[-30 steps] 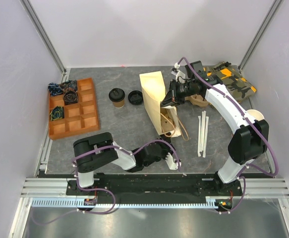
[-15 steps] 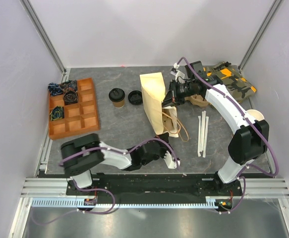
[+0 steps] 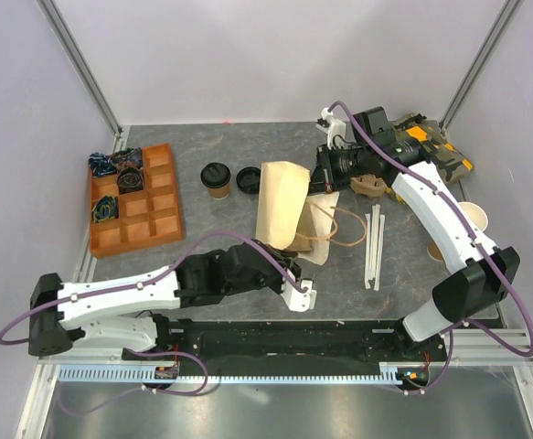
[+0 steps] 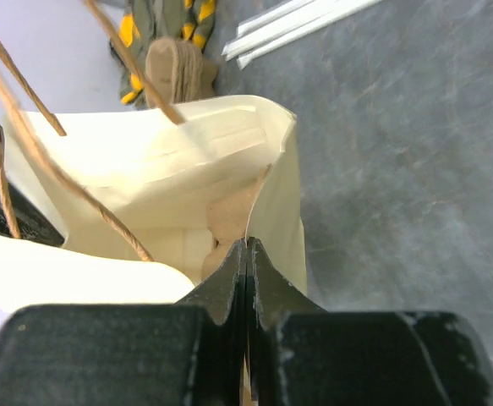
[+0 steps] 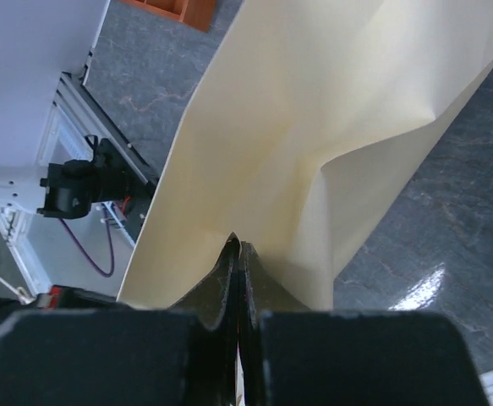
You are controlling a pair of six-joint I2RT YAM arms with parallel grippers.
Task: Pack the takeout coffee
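Observation:
The takeout coffee point(image 3: 215, 178), a small brown cup with a black lid, stands upright left of the tan paper bag point(image 3: 280, 203). The bag is held up by both my grippers with its mouth and rope handles toward the right. My right gripper point(image 3: 325, 181) is shut on the bag's far rim; the right wrist view shows its jaws point(image 5: 239, 245) pinching the paper point(image 5: 314, 110). My left gripper point(image 3: 301, 260) is shut on the bag's near rim. The left wrist view shows its jaws point(image 4: 246, 245) closed on the paper edge, with the open bag interior point(image 4: 170, 169) beyond.
A loose black lid point(image 3: 250, 179) lies between the cup and the bag. An orange compartment tray point(image 3: 161, 215) sits at the left. A camouflage cloth point(image 3: 435, 151), pale stacked cups point(image 3: 472, 219) and white straws point(image 3: 373, 242) are at the right.
My left arm has shut on the bag's near rim and risen. The bag has swung and its mouth has spread.

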